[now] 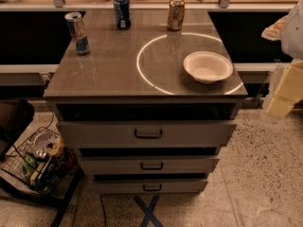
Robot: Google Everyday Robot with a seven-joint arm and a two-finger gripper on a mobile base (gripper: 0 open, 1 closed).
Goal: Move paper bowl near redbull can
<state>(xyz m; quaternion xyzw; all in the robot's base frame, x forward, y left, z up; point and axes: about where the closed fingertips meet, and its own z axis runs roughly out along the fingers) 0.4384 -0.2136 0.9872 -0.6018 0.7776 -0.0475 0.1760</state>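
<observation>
The white paper bowl [208, 66] sits upright on the right front part of the grey cabinet top [109, 72]. The redbull can [77, 32], slim, silver and blue, stands near the top's back left corner, far from the bowl. My gripper [283, 91] shows as a pale shape at the right edge of the view. It hangs beyond the cabinet's right side, apart from the bowl and holding nothing that I can see.
A dark blue can [122, 12] and a gold can [176, 13] stand along the back edge. A bright ring of light lies on the top around the bowl. Three drawers [147, 133] face me below. A wire basket [38, 161] with clutter sits on the floor at left.
</observation>
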